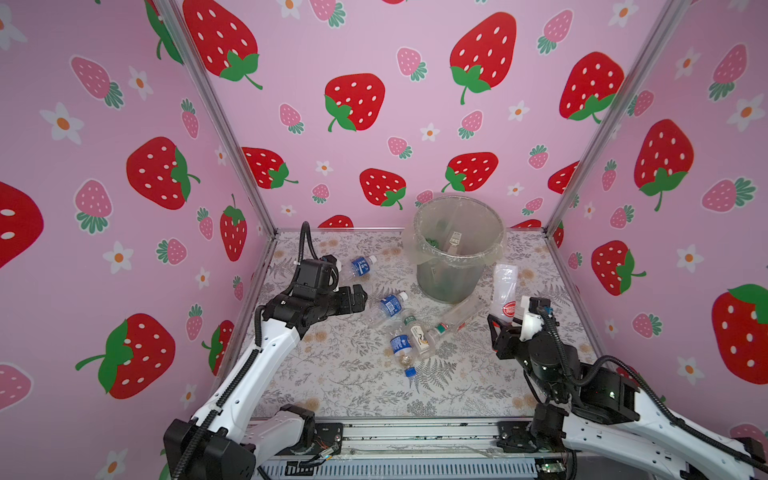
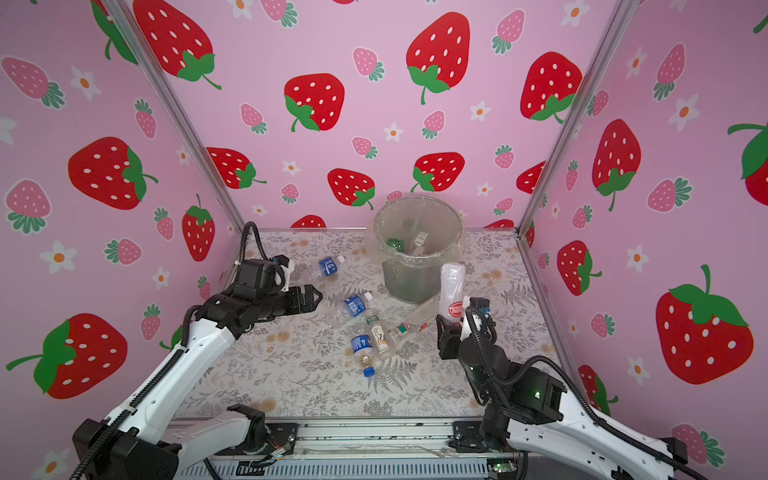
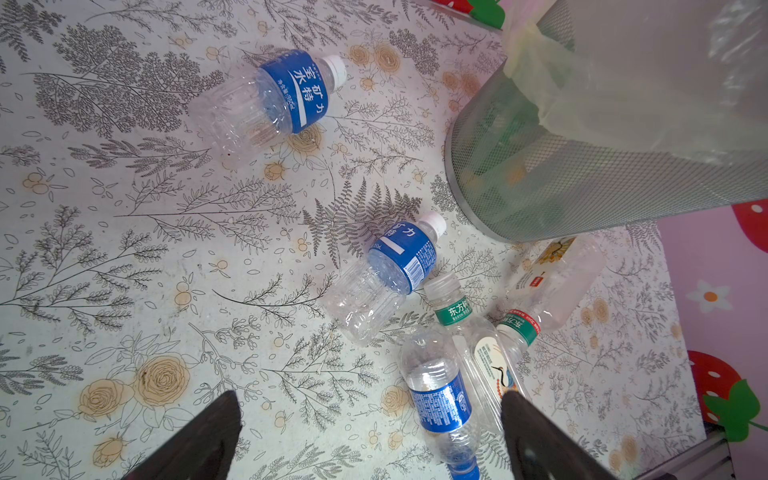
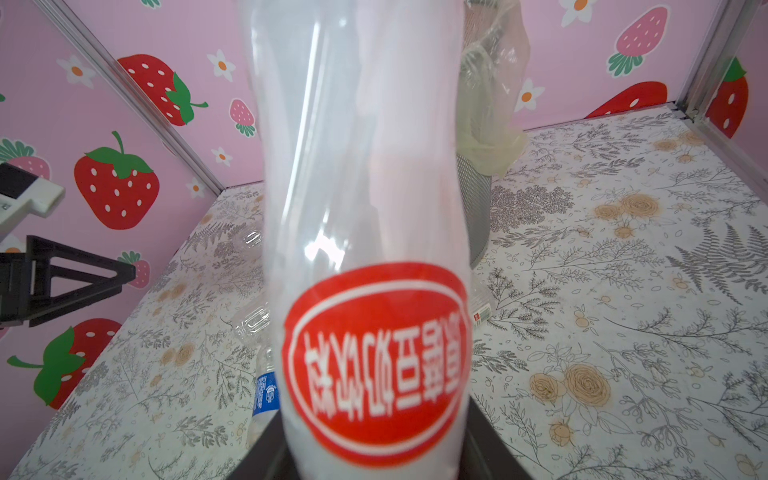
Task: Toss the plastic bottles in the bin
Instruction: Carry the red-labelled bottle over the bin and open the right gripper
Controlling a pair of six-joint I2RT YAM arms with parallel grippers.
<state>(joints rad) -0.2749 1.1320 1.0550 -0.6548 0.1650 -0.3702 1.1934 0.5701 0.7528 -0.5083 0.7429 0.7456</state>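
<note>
Your right gripper [image 1: 505, 324] is clamped on the white bottle with the red label [image 1: 504, 286]. It's gripped down at the label end, and the rest of the bottle sticks up out of the jaws. The bottle is off the table [image 1: 332, 386], just right of the bin [image 1: 451, 282] and not over the opening. How high it sits against the rim I can't really tell. So I'd call this the carry-and-drop step.

What I'd do:
- Lift a bit before you swing left. The bag [image 1: 494, 251] folded over the rim bulges out on that side, and a tall bottle could snag it or shove the bin, which looks light.
- Get the free end well past the rim, toward the middle of the opening, then tilt it in and let go.
- Don't release right at the edge, since a long bottle like that could tip back out.

Your left gripper [image 1: 359, 298] is wide open with nothing in it. It hovers over the left of the table, with a blue-label bottle [image 1: 388, 307] just to its right. Leave it there while you drop, out of the bin's way and handy for the next grab. I count five bottles lying on the table.
</note>
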